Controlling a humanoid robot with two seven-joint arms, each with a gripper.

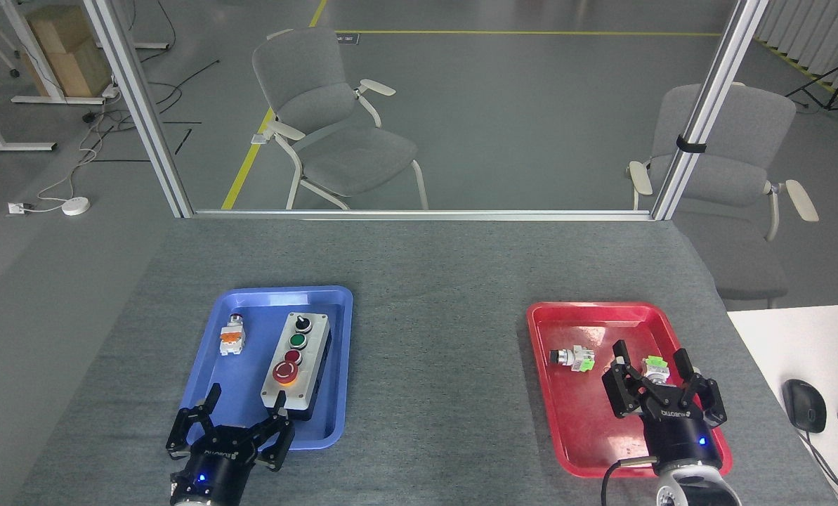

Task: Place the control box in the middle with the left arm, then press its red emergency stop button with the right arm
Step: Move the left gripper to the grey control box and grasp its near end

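While in tray: one control box (297, 364).

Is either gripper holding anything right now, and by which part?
Nothing is held. Left gripper and right gripper are both open and empty; the light-grey oblong control box lies ungripped.

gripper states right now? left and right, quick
Left gripper: open, empty, at the near end of the control box.
Right gripper: open, empty, over the red tray.

control box (296, 360) in blue tray (211, 383), left end effector (245, 407) spread beside it
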